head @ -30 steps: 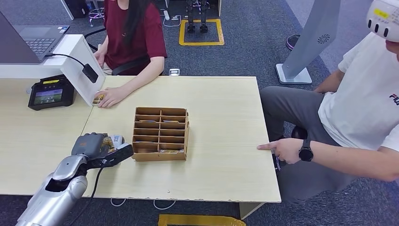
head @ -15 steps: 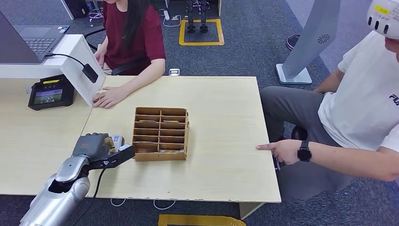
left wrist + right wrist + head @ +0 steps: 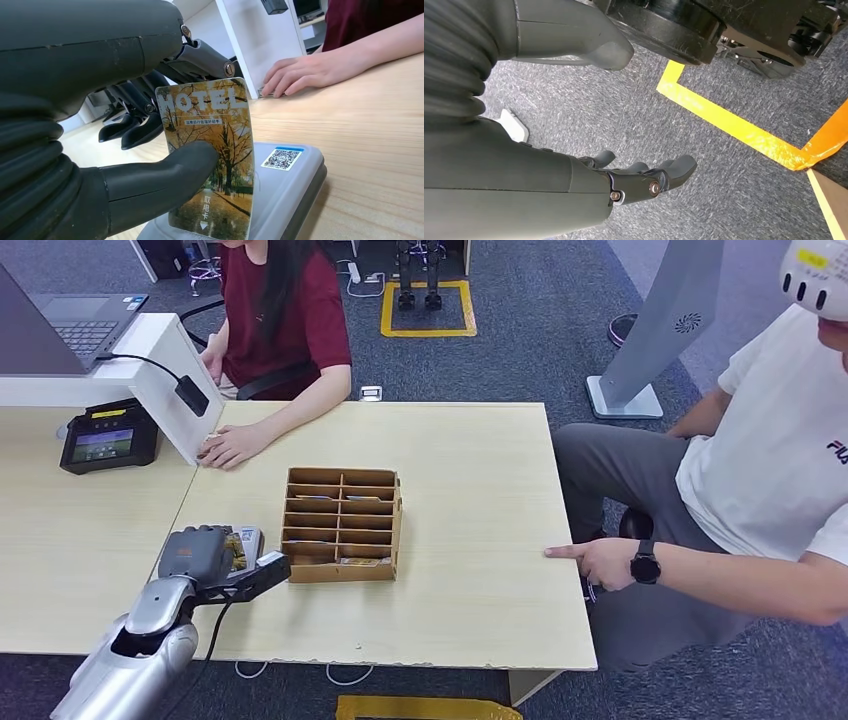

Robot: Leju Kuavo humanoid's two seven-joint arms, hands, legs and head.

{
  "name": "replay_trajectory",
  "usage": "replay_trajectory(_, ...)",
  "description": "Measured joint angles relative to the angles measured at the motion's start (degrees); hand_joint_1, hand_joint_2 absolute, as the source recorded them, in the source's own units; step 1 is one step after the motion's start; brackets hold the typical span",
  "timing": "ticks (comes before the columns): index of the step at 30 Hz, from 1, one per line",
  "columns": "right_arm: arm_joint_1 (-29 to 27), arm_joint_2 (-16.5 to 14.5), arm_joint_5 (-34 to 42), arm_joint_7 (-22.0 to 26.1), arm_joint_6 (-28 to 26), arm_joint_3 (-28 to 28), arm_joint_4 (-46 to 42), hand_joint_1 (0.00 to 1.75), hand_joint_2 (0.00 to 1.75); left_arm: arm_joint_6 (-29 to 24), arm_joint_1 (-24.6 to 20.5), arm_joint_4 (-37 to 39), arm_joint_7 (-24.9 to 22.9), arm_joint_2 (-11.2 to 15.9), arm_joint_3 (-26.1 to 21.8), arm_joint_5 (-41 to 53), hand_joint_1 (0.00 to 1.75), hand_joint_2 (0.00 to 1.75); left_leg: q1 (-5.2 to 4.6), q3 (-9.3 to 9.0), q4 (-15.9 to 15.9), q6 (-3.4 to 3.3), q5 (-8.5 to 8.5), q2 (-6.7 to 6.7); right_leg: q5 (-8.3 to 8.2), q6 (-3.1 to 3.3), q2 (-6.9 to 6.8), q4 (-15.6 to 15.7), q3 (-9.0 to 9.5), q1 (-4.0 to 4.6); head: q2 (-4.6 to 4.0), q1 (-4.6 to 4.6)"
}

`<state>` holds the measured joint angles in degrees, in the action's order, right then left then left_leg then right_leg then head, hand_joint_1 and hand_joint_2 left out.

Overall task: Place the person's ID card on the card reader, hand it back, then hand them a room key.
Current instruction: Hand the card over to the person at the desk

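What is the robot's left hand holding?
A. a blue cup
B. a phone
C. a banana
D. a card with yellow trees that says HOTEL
D: in the left wrist view the left hand pinches a card printed with golden autumn trees and the word HOTEL, held just above a grey card reader.

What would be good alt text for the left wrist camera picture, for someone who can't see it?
The robot's left hand pinches an upright hotel card with an autumn tree picture, just above a grey card reader bearing a QR code sticker. The reader sits on a light wooden table; beyond it, a person's hand rests on the tabletop.
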<state>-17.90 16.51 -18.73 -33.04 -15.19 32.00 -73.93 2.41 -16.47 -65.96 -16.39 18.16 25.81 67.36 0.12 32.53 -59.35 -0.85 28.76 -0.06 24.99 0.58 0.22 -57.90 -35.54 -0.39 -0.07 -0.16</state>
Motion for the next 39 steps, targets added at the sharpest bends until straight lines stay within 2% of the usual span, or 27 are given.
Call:
replay_trajectory(30, -0.9, 1.7, 1.3, -1.0, -2.0, 2.0, -1.6, 0.0, 1.75, -1.4, 1.0, 0.0, 0.0, -1.0, 0.0, 6.3, 1.75, 1.75, 0.0, -0.02, 0.0, 0.0, 0.0, 0.0, 0.0, 0.0, 0.0, 0.0, 0.02, 0.0, 0.0, 0.01)
replay_trajectory(33, -0.9, 1.8, 1.5, -1.1, -2.2, 2.2, -1.7, 0.0, 1.75, -0.7, 1.0, 0.0, 1.0, -1.0, 0.0, 4.6, 1.75, 1.75, 0.0, -0.02, 0.0, 0.0, 0.0, 0.0, 0.0, 0.0, 0.0, 0.0, 0.02, 0.0, 0.0, 0.01)
replay_trajectory(39, -0.8, 2.3, 1.8, -0.8, -2.3, 2.5, -1.7, 0.0, 1.75, 3.2, 0.8, -0.1, 6.0, -0.5, 0.0, -4.1, 1.75, 1.75, 0.0, -0.03, 0.0, 0.0, 0.0, -0.01, 0.0, 0.0, -0.01, 0.0, 0.04, 0.0, 0.0, 0.01)
